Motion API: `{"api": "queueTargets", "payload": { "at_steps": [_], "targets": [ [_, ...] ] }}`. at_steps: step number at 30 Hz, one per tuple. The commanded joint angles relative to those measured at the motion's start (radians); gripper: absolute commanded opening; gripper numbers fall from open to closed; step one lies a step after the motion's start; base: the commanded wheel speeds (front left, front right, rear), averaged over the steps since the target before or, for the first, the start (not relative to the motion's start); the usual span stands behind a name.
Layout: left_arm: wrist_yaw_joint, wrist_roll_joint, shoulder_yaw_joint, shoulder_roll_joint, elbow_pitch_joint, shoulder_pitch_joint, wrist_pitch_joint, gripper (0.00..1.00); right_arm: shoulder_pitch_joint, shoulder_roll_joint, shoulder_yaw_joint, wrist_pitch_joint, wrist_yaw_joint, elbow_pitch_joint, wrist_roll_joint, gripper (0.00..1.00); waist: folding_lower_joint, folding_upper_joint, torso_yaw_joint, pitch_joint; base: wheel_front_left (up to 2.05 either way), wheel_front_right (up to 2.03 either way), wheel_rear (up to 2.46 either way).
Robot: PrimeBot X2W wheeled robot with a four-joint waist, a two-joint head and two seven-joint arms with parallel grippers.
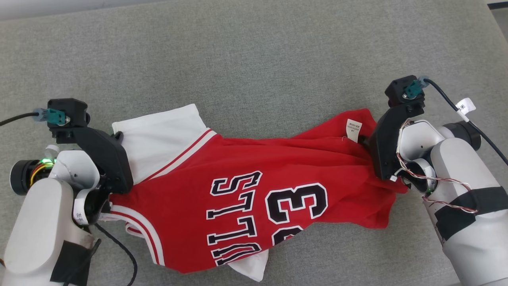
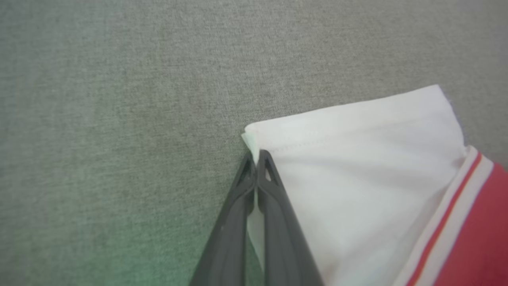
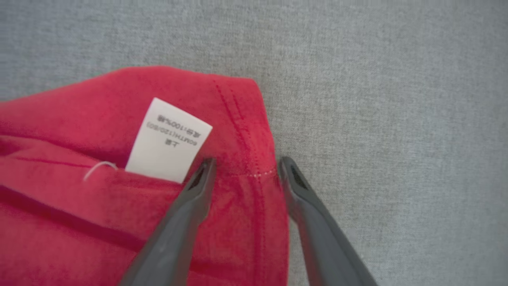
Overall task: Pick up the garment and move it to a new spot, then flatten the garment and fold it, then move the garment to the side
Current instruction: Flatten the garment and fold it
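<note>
The left gripper (image 2: 257, 158) rises close before its wrist camera with its two dark fingers pressed together. They pinch a corner of white cloth between the tips: the hem corner of the white sleeve (image 2: 357, 159) of the garment (image 1: 238, 171). A sliver of the same white cloth shows in the slit between the fingers lower down.

The right gripper (image 3: 247, 163) stands with its fingers well apart, straddling the stitched red edge of the garment. In that view the left-hand finger lies over the red cloth just beside a white care label (image 3: 168, 141). The other finger sits at the edge where red meets the grey surface (image 1: 254, 55). Cloth lies between the fingers, but they are not closed on it.

From the head view the garment is a red jersey with white sleeves, outlined lettering and a number 23. It lies rumpled and crosswise on the grey woven surface between the two arms, sleeve end at the robot's left, labelled hem end at its right.
</note>
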Motion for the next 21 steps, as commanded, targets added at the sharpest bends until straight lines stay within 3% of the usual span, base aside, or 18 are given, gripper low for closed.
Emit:
{"api": "queueTargets", "payload": {
  "at_steps": [1,7,12,21],
  "targets": [
    [0.001,-0.003,-0.005,-0.002,0.019,0.028,0.004,0.0,0.003,-0.002,0.01,0.0,-0.003,0.013,0.003,0.0,0.0,0.0001,0.001,0.002,0.0,0.0,0.0],
    [-0.011,-0.017,0.009,0.001,0.017,0.001,-0.066,0.0,-0.015,-0.016,0.029,-0.023,-0.003,0.019,0.023,0.0,0.0,0.0001,-0.004,-0.006,0.0,0.0,0.0],
    [-0.017,-0.054,0.052,-0.011,-0.013,-0.047,-0.183,0.0,-0.032,-0.014,0.033,-0.072,-0.003,-0.013,0.056,0.0,0.0,0.0001,-0.013,-0.036,0.0,0.0,0.0],
    [-0.018,-0.122,0.137,-0.021,-0.08,-0.164,-0.336,0.0,-0.084,0.048,-0.077,-0.248,-0.003,-0.018,0.149,0.0,0.0,0.0001,-0.031,-0.103,0.0,0.0,0.0]
  ]
}}
